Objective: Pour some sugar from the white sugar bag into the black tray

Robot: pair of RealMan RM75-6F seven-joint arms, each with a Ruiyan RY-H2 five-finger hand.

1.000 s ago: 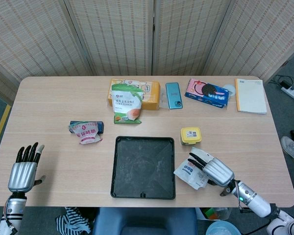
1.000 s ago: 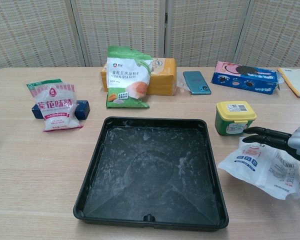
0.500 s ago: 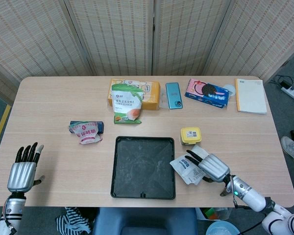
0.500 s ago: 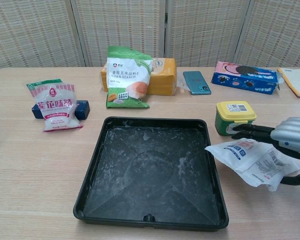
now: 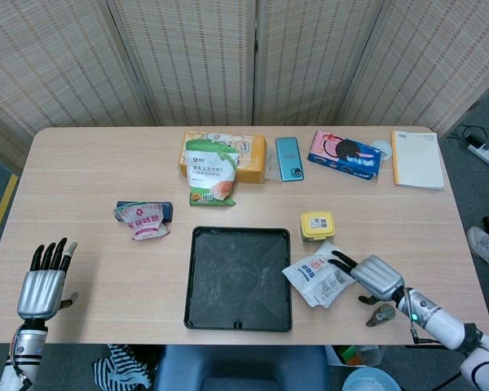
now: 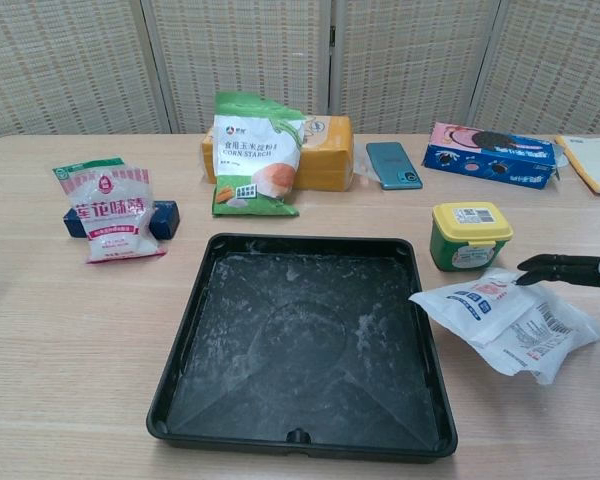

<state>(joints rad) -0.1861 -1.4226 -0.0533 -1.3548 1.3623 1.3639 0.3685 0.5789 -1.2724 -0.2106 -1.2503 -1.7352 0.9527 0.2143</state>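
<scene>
The white sugar bag (image 6: 507,318) lies flat on the surface (image 5: 90,187) near its front right edge, one corner touching the black tray's (image 6: 180,345) right rim. The right hand (image 5: 375,277) sits beside it, fingers (image 6: 558,268) extended and holding nothing. The left hand (image 5: 41,285), near the front left corner, is spread and empty.

White sugar bag (image 6: 507,319) with blue print; black tray (image 6: 298,345) dusted white; pale woodgrain tabletop (image 5: 90,175); green-and-white starch bag (image 6: 253,152); yellow-lidded green tub (image 6: 468,236).

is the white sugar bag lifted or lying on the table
Lying flat on the table, one corner at the black tray's right rim. The right hand is beside white sugar bag, not gripping.
</scene>
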